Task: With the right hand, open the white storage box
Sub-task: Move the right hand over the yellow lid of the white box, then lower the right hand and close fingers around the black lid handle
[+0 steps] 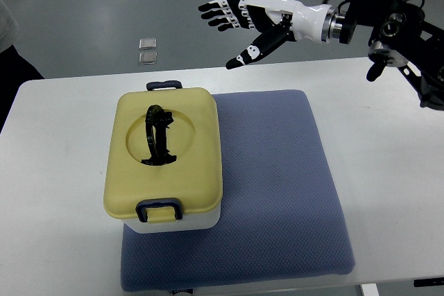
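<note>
A white storage box (182, 221) with a pale yellow lid (166, 154) sits on the left part of a blue-grey cushion (277, 185). The lid is on and has a dark folded handle (158, 136) in a round recess, and dark clasps at the front (159, 210) and back (164, 86). My right hand (239, 22) is raised above the table's far edge, up and to the right of the box, apart from it. Its fingers are spread and hold nothing. Its arm comes in from the right edge.
The cushion lies on a white table (388, 171). Two small silver floor plates (148, 51) show on the grey floor beyond the table. A dark shape (10, 74) is at the left edge.
</note>
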### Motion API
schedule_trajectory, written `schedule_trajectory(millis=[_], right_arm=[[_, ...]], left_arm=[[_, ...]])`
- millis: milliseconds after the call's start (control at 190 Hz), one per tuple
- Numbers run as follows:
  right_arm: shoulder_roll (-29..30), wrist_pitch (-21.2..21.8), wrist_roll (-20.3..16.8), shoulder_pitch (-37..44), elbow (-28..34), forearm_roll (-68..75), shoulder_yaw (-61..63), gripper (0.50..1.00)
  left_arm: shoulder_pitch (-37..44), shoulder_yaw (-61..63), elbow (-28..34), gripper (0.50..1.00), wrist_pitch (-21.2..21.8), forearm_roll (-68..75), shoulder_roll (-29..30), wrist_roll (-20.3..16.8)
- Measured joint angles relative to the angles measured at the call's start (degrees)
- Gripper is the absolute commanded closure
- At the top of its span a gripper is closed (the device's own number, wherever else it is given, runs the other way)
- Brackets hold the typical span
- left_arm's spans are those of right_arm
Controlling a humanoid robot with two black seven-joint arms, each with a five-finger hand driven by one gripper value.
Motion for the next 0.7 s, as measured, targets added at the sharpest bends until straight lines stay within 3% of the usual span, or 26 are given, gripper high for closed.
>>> schedule_trajectory(millis=[237,701], right_arm=[[0.6,0.1,0.1,11.3,10.4,-18.6,-7.9,0.556],[6.0,0.1,0.4,9.0,11.1,-25.0,-10.4,0.554]], left_arm=[[0.0,0.0,0.1,0.5,0.0,-0.1,0.0,0.0],[0.1,0.0,0.7,0.5,0.0,-0.1,0.0,0.0]])
